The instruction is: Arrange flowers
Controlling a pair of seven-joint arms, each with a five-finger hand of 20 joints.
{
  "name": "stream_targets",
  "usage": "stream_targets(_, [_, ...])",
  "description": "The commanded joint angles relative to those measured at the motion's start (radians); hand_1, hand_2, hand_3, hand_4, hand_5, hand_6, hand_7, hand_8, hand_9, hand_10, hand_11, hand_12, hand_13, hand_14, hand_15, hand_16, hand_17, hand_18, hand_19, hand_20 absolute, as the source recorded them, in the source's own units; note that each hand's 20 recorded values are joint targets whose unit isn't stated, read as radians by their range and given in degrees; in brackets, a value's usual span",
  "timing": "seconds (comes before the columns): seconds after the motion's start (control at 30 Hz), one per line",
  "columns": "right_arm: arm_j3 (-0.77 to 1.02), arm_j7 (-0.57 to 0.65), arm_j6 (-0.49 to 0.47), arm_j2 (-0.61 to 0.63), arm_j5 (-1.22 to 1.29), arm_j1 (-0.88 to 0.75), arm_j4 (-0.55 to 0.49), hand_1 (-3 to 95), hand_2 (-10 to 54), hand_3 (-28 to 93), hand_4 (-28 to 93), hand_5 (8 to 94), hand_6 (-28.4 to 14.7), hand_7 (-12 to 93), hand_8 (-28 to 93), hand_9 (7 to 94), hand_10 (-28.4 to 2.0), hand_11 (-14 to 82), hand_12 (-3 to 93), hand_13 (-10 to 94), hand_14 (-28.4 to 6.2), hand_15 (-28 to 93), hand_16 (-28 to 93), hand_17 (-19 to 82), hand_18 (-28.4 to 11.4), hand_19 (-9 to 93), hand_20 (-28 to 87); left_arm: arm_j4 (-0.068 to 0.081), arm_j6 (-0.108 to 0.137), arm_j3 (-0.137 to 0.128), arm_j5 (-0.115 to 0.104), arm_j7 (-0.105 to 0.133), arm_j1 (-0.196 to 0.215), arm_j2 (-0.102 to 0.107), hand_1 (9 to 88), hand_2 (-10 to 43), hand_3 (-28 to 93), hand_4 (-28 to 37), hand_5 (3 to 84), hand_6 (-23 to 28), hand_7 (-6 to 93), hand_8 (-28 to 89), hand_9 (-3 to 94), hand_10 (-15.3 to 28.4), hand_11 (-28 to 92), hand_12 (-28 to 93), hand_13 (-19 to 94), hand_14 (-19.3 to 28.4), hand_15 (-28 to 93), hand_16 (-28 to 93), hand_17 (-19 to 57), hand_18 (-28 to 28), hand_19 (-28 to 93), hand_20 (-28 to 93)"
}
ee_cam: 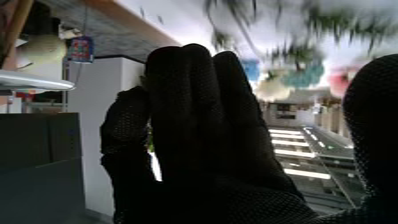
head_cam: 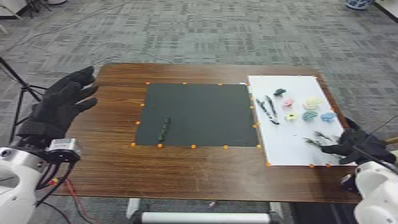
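The black-gloved right hand [head_cam: 355, 144], fingers loosely extended, was beside the feathery green sprigs [head_cam: 314, 142] on the white rectangular sheet [head_cam: 289, 156]; the black-gloved left hand [head_cam: 59, 111], fingers released, was raised by the brown wooden table [head_cam: 178, 175]. Because the sprigs were thin and close together, a clumsy pinch risked dragging several or missing them.

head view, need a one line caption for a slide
Flower arranging: right hand beside green sprigs on the white sheet, one stem on the black mat, left hand open.
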Motion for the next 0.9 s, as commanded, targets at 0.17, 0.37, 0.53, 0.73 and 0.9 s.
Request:
stream_targets(0.17, [-0.126,0.073,0.164,0.015,-0.108,0.061,0.090,28.1,-9.5,83,-28,57.2,-2.4,40,-14,61.7,-13.3,48.0,33.6,57,-10.5,69,31,28,-21.3,83,52,-0.014,0.014,-0.010,-0.004,-0.004,0.027,-0.016,23.9,-4.7,66,-28.3,19.2,1.5,19.8,-10,13.4,8.4,17,20,4,11.4,40,-5,-12.5,18.4,37,12])
stream_targets(0.37, [-0.175,0.059,0.267,0.025,-0.148,0.089,0.115,44.1,-6.7,78,-28,67.4,1.0,51,9,74.7,-9.1,47.4,50.7,67,-8.9,74,37,35,-21.5,89,53,-0.019,0.022,-0.018,-0.004,-0.004,0.037,-0.018,24.0,-4.5,66,-28.3,19.2,1.5,19.9,-10,13.4,8.4,17,20,4,11.4,40,-5,-12.5,18.4,37,12])
stream_targets(0.53, [-0.203,0.043,0.320,0.038,-0.171,0.109,0.124,43.3,-7.7,83,-26,70.9,0.0,50,14,77.7,-8.2,51.0,53.9,71,-8.1,77,40,38,-22.0,93,55,-0.021,0.021,-0.024,-0.004,-0.004,0.040,-0.019,23.7,-4.6,66,-28.3,19.2,1.4,19.9,-10,13.4,8.4,17,20,4,11.4,40,-5,-12.5,18.4,37,12])
stream_targets(0.73, [-0.188,0.017,0.392,0.040,-0.172,0.097,0.123,42.9,-9.0,84,-23,72.4,-0.5,50,16,78.7,-8.4,52.5,54.1,72,-8.3,77,42,39,-21.9,93,56,-0.024,0.028,-0.030,-0.004,-0.005,0.042,-0.020,23.7,-4.4,66,-28.3,19.2,1.4,20.0,-10,13.4,8.4,17,20,4,11.4,40,-5,-12.5,18.4,37,12])
stream_targets(0.9, [-0.228,0.028,0.425,0.057,-0.191,0.179,0.075,40.8,-8.6,85,-19,72.8,-0.2,52,20,78.7,-9.1,56.4,55.9,72,-9.4,80,43,38,-22.8,93,59,-0.031,0.030,-0.049,-0.003,-0.008,0.055,-0.021,23.7,-4.4,66,-28.3,19.2,1.4,19.9,-10,13.4,8.5,17,20,4,11.4,40,-5,-12.5,18.4,37,12])
